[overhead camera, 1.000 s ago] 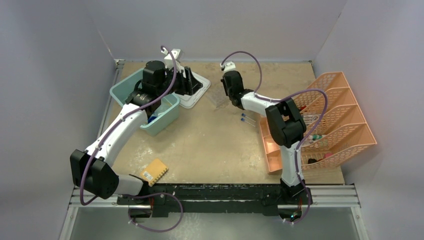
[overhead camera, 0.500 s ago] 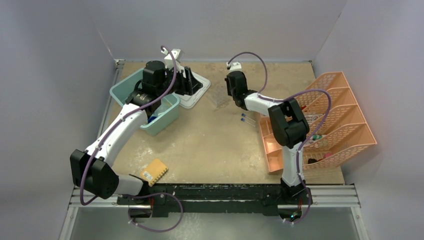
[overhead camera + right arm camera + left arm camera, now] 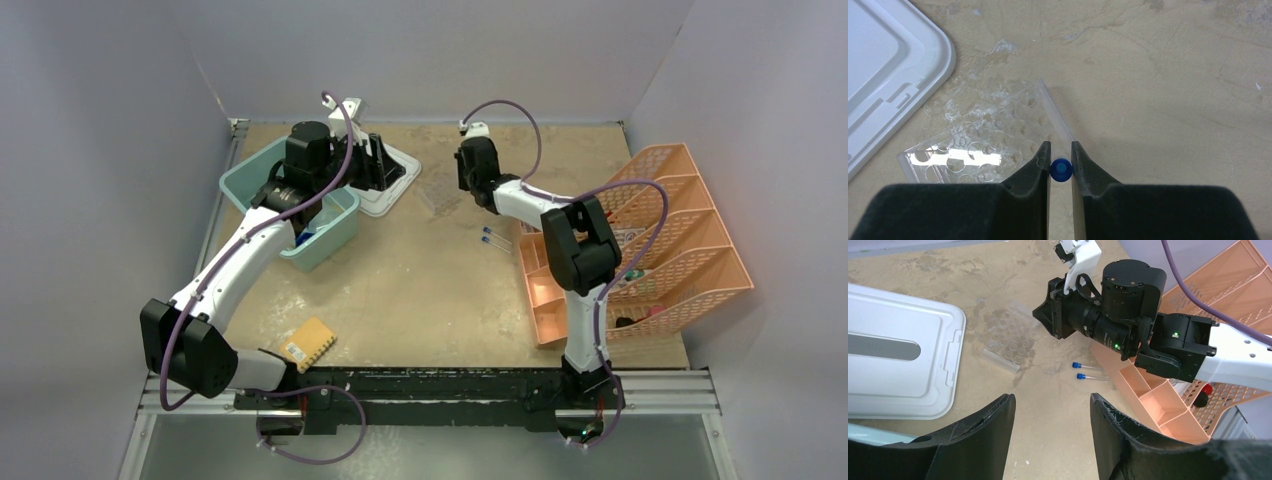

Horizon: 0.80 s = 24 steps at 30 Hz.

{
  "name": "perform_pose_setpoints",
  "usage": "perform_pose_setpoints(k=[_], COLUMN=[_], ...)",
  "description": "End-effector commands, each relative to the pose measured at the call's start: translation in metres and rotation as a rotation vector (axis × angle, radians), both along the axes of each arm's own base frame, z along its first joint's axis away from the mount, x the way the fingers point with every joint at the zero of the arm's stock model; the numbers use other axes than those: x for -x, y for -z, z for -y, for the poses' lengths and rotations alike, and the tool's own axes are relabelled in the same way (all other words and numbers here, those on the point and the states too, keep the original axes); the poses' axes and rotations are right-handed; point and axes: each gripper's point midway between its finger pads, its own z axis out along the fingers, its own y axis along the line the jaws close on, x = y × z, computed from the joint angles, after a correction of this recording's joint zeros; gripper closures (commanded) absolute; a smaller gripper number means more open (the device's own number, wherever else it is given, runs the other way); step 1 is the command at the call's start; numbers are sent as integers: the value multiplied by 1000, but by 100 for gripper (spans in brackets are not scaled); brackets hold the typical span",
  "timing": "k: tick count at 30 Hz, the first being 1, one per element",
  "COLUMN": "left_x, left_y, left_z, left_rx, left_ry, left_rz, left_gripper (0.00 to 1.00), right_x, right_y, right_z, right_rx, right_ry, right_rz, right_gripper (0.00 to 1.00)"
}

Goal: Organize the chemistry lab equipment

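Clearly, the right end effector is clamped on a blue-capped test tube, seen cap-on at the lower centre of the right wrist view. The tube hangs over the right-hand rim of the clear tube rack rather than over one of its wells. That offset is the main hazard. Lowered from there, the tube would likely strike the rim, skid between the fingers, or shove the light, unanchored rack across the bench. Nothing steadies the rack: the left end effector hangs with its fingers apart and empty, near the white lid at the left of its own view. Two more test tubes lie loose just beside the peach organiser, and a sideways sweep could set them rolling.
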Motion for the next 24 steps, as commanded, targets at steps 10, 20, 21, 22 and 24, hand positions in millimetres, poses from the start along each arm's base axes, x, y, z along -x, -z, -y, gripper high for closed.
perform_pose_setpoints(k=[10,20,21,22,24], left_x=[-4,-3,-2,-1,0], left_y=[-11,-10,-10,-9,-8], left_z=[0,-3,-2,-3,-3], left_rx=[10,29,31,31,34], left_ry=[-19,-47,-45,-45,-46], left_rz=[46,32,30,29,25], left_gripper=[40,38,38,38,38], right_x=[-6,44,52,59,75], right_y=[-72,-100,-95,-90,-75], right_z=[0,18,20,24,32], right_rx=[-59,-48,-35,-26,-10], right_ry=[20,-96,-104,-101,-87], right_rz=[87,8,-19,-45,-111], right_gripper=[32,35,40,47,61])
